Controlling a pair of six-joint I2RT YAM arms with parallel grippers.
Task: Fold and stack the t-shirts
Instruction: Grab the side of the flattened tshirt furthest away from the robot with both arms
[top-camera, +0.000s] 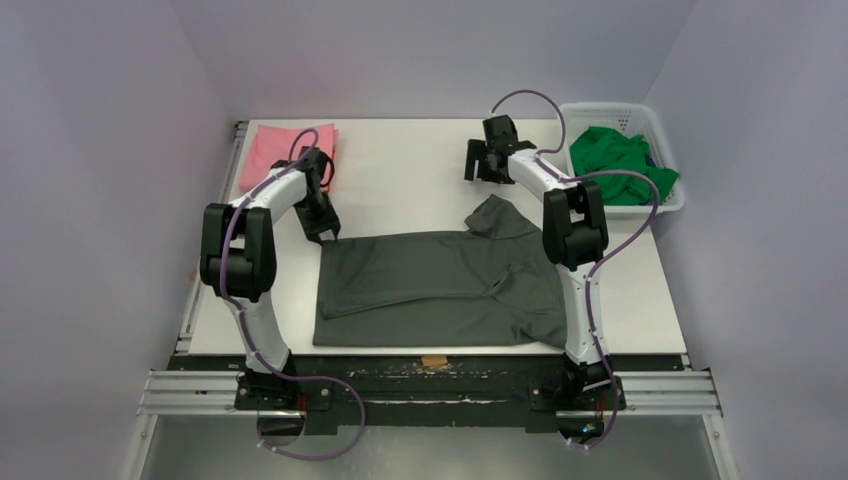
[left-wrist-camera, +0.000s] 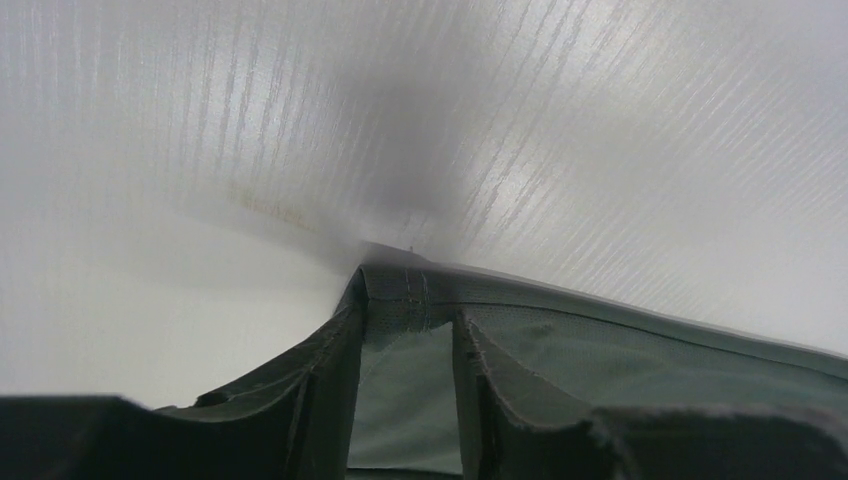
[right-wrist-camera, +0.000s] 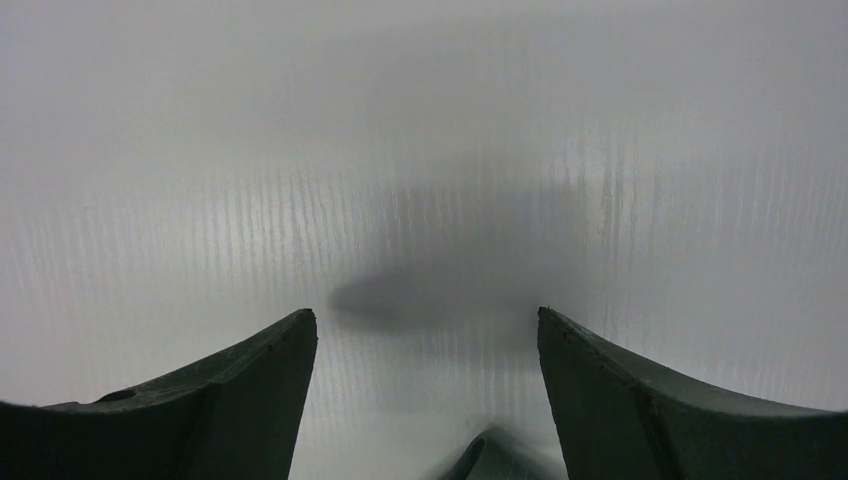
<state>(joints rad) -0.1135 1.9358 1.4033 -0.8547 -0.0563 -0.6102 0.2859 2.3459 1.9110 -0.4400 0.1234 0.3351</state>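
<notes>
Fingers (left-wrist-camera: 300, 390) of the left tool (left-wrist-camera: 405, 315) are held partly apart and set astride the far-left corner of the charcoal-grey t-shirt (top-camera: 430, 285). The hemmed cloth lies in the gap between them, straddled rather than pinched. The tool is pressed low against the white table (top-camera: 410, 170) at that corner. The right tool (right-wrist-camera: 425, 315) is held wide apart with nothing between its fingers, and only bare table surface is seen beneath it; it is placed just beyond the shirt's far-right corner, where a sleeve is turned outward. The charcoal-grey t-shirt itself is spread flat across the near middle of the table, between the two arms. A pink t-shirt (top-camera: 285, 150) is laid folded beyond the charcoal shirt's far-left corner. A bright green t-shirt (top-camera: 615, 160) is bundled in a white lattice basket (top-camera: 600, 112) beyond the far-right corner.
</notes>
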